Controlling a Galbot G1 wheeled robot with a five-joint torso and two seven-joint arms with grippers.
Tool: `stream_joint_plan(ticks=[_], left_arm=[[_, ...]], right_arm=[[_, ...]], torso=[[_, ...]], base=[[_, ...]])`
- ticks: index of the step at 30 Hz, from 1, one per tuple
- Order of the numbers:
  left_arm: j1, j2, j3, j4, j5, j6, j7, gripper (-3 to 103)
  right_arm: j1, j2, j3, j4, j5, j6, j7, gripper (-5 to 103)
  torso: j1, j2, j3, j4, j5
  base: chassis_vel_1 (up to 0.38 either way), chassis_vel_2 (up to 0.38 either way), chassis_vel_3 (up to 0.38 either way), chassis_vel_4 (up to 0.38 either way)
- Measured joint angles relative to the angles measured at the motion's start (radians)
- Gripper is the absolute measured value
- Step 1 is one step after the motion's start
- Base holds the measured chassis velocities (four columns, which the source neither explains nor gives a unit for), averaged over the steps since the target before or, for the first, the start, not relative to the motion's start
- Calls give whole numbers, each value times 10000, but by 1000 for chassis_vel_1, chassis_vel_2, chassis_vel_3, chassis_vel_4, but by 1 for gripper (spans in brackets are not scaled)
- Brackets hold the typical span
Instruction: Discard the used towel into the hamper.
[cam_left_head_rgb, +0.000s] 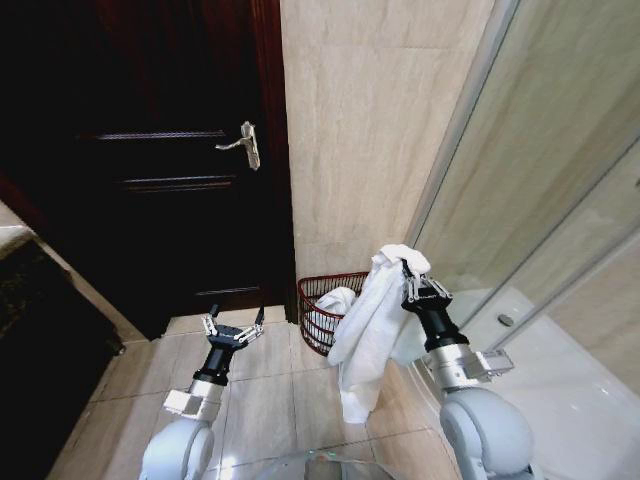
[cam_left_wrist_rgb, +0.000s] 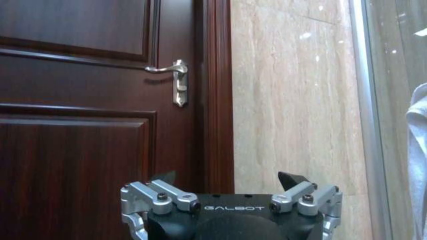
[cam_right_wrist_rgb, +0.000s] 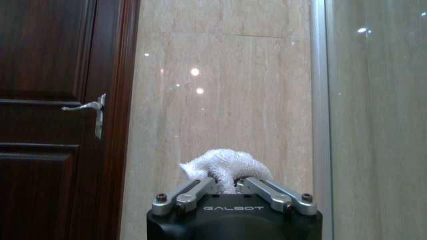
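1. Right gripper (cam_left_head_rgb: 408, 272) raised, its fingers clenched on the top of the towel (cam_left_head_rgb: 370, 330); in the right wrist view a tuft of the white cloth bulges out between the closed fingers (cam_right_wrist_rgb: 267, 189).
2. Towel: white, soft terry pile, bunched at the grasp and hanging in long loose folds down beside the right arm; its lower end is above the floor tiles (cam_left_head_rgb: 260, 400), just in front of and beside the hamper (cam_left_head_rgb: 318, 300).
3. Hamper: small, dark red-brown wire basket, thin upright bars, rounded front; stands on the floor against the beige wall (cam_left_head_rgb: 370, 120), beside the door frame; some white cloth already lies inside it.
4. Left gripper (cam_left_head_rgb: 232, 322) held low over the floor in front of the door (cam_left_head_rgb: 150, 150), fingers spread wide, grasping nothing; dark pointed tips, silver linkages.
5. Door: dark glossy wood with raised panels; silver lever handle (cam_left_head_rgb: 245, 143).
6. Wall: polished stone-look tile, faint veining; glass shower panel (cam_left_head_rgb: 560, 200) with metal edge to the right.
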Motion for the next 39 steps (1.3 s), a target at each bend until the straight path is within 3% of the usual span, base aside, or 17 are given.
stream_joint_plan(ticks=[14, 20, 27, 34, 39], left_arm=[[-23, -21, -6, 54, -17, -66, -5, 100], [-46, -134, -221, 178, -235, -44, -468, 100], [-208, -411, -12, 311, 217, 111, -837, 100], [-716, -290, 167, 200, 406, 543, -1155, 100], [-775, -142, 146, 562, 403, 527, -1324, 100]], right_arm=[[-63, 17, 13, 4, 35, 7, -17, 7], [543, -905, 130, 365, 1612, -558, 853, 7], [2714, -2122, 558, 377, 4474, -1543, 2150, 7], [4725, -2341, 369, 395, 5542, -2001, 2480, 7], [6346, -2813, 270, 282, 6473, -2363, 2784, 7]], torso=[[-4, -15, -8, 0, 0], [-8, -19, -14, -1, 2], [-10, -21, -14, 3, -1], [-8, -26, -14, -1, 0], [-9, -27, -16, -1, 0]], base=[[-83, 81, 84, -82], [-14, 18, 20, -18], [0, 0, 0, 0], [0, 0, 0, 0], [0, 0, 0, 0]])
